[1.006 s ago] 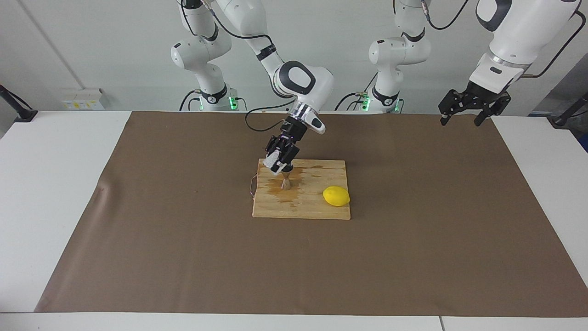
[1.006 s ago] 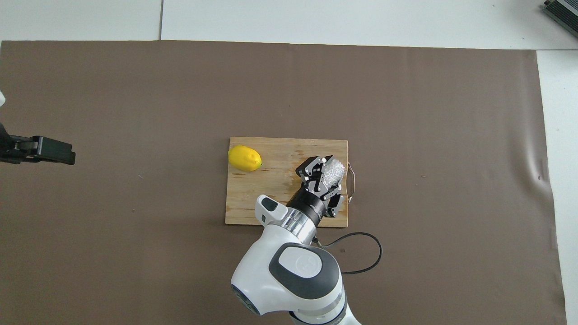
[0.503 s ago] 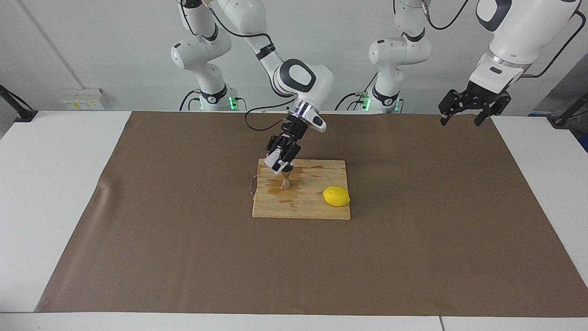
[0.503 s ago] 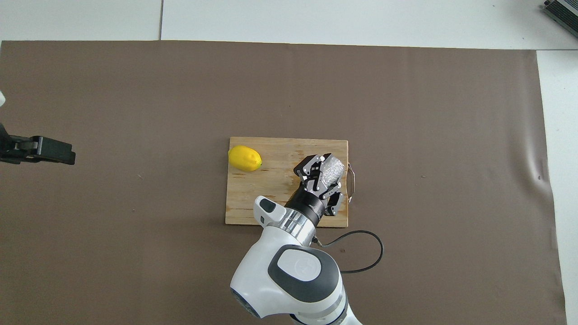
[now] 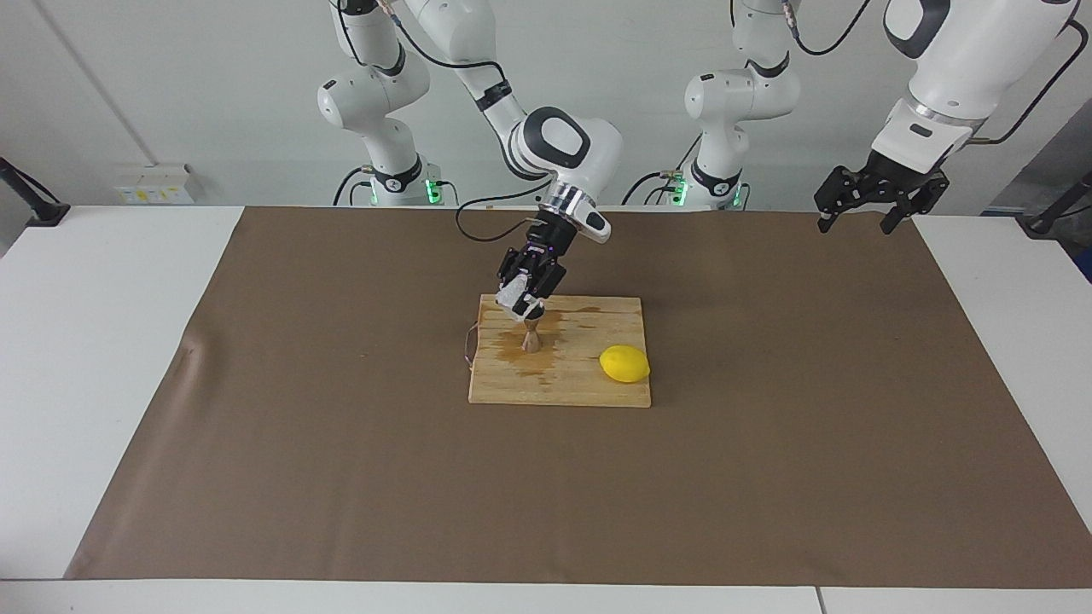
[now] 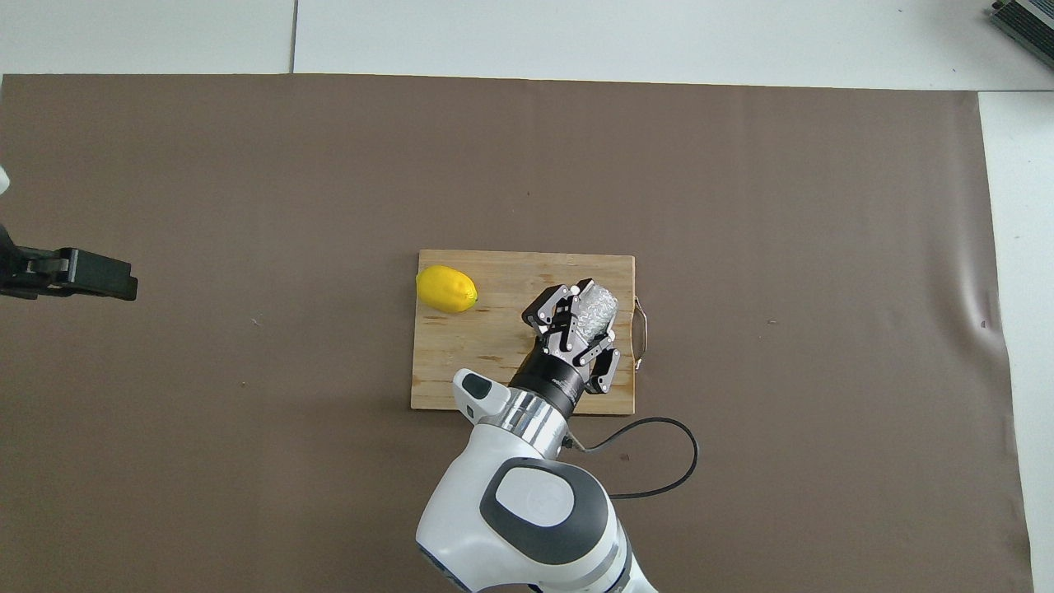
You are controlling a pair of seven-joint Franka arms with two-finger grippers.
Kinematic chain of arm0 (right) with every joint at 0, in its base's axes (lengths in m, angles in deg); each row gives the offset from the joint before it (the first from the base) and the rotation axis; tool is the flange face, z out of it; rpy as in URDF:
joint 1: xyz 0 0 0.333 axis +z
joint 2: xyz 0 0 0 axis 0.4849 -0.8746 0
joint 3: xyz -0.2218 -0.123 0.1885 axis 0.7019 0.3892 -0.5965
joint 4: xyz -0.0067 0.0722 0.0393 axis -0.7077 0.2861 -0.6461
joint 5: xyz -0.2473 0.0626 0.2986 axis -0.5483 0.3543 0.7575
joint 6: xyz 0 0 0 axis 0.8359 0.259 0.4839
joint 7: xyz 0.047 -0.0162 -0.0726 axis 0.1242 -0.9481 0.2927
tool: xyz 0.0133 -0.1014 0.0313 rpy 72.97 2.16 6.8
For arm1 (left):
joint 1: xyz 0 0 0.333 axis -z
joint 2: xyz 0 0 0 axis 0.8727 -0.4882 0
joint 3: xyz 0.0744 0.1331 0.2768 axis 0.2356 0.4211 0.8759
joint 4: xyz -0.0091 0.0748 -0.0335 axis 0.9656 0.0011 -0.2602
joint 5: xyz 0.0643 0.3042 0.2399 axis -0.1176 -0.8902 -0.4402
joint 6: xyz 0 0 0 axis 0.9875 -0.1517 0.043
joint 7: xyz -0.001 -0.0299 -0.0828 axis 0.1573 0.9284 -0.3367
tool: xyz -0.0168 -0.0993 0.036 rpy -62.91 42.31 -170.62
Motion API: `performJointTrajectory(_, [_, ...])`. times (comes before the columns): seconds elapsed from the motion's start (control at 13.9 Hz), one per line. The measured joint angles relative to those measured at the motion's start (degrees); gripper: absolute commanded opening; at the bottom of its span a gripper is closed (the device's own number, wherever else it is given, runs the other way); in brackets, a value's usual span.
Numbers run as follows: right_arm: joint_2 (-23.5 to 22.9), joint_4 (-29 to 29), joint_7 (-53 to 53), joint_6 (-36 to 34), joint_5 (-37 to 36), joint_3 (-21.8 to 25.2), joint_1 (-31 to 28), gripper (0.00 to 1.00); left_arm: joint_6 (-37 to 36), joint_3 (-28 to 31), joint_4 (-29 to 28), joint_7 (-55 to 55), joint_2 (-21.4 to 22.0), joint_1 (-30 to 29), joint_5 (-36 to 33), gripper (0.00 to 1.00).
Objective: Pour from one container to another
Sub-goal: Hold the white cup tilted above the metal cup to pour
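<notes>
One glass cup (image 5: pixel 512 300), clear and textured, tipped over the metal jigger (image 5: pixel 531 338) — pinched in the right claw (image 5: pixel 522 298) at frame centre. Jigger stands upright on the wooden board (image 5: pixel 589 384), in a wet stain. Lemon (image 5: pixel 624 364) lies on the board's lower right. Brown mat (image 5: pixel 768 477) covers the tabletop. Left claw (image 5: pixel 862 209), spread and empty, waits at upper right.

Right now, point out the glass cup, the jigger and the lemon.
glass cup (image 6: pixel 597 310), overhead view, textured side wall.
jigger (image 5: pixel 531 340), facing view, lower cone.
lemon (image 5: pixel 624 364), facing view, middle of peel.
</notes>
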Motion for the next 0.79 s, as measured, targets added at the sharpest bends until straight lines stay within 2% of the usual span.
performJointTrajectory(0.79, [-0.01,2.19,-0.11,0.00,-3.79,0.00,0.00,0.18,0.00,0.00,0.00,0.00,0.00,0.00,0.00,1.00])
